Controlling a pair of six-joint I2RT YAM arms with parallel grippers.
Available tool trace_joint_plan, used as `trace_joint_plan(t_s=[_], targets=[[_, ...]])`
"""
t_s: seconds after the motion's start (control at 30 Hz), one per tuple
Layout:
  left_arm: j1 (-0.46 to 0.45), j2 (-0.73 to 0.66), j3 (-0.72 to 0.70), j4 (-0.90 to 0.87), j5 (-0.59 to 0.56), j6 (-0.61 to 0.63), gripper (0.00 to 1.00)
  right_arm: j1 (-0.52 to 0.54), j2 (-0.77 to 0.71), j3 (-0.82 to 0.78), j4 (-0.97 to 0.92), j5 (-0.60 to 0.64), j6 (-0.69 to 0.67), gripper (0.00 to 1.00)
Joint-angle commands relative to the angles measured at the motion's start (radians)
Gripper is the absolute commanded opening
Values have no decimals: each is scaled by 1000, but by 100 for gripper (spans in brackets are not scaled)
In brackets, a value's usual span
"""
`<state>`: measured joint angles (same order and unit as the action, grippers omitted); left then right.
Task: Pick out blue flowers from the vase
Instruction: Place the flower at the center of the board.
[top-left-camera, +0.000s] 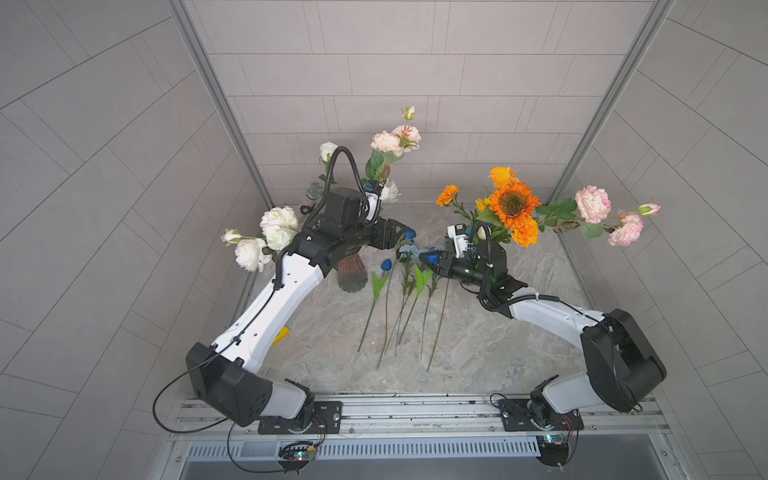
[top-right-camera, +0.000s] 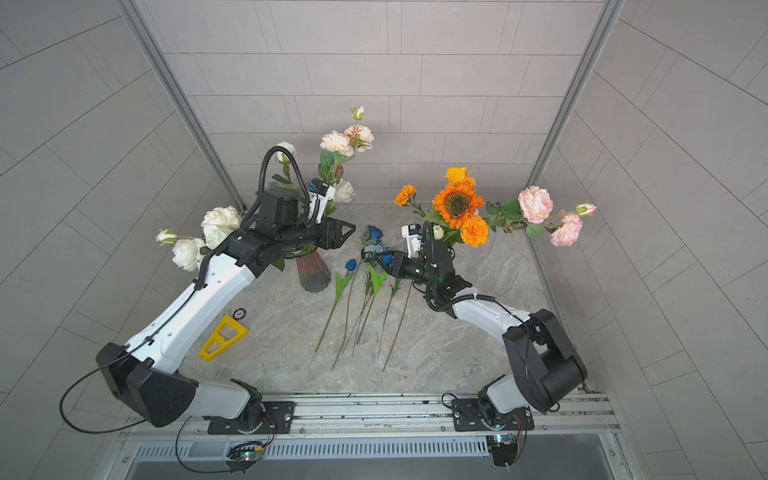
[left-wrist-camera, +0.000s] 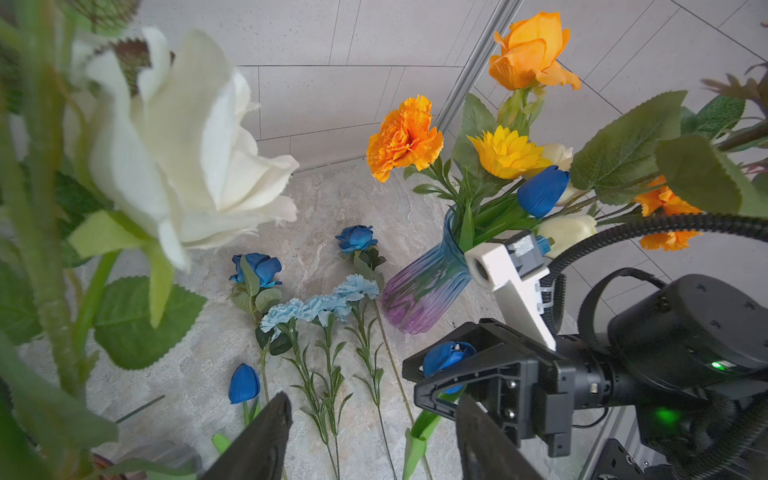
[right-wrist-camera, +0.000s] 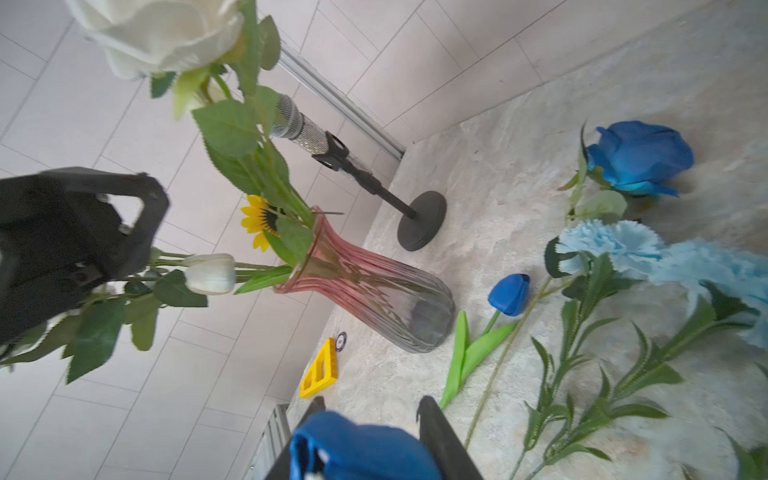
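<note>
Beside the blue vase (left-wrist-camera: 419, 299), the right gripper (top-left-camera: 427, 258) clamps a blue tulip bud (left-wrist-camera: 446, 358) over the laid-out blue flowers (left-wrist-camera: 316, 305), likely to add it; the left gripper (top-left-camera: 398, 238) gapes empty.

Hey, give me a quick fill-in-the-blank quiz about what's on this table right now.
1. The dark blue tulip bud is gripped by the ___.
2. The left hand is ___ and empty.
3. Another dark blue tulip stands in the ribbed blue-and-purple glass ___.
4. The triangular plastic piece on the marble table is ___.
Missing words: right hand; open; vase; yellow.
</note>
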<state>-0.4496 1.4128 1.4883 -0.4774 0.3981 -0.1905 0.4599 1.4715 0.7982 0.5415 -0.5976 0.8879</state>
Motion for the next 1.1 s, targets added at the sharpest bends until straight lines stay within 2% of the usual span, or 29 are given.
trace_joint_plan(t_s=[0.0, 0.3, 0.5, 0.7, 0.83, 1.07], targets=[[8, -1, 32, -6, -4, 12, 67, 15, 1, 10, -62, 93, -87, 39], [8, 9, 15, 9, -1, 5, 67, 25, 93, 72, -229, 234, -235, 48], [9, 12, 13, 6, 0, 8, 67, 40, 110, 141, -300, 288, -302, 63], [9, 13, 0, 19, -2, 1, 67, 104, -42, 125, -417, 401, -395, 80], [8, 36, -2, 43, 17, -21, 67, 130, -152, 30, -422, 438, -372, 90], [-39, 69, 8, 95, 16, -41, 67, 183, -395, -233, -430, 732, -318, 97]])
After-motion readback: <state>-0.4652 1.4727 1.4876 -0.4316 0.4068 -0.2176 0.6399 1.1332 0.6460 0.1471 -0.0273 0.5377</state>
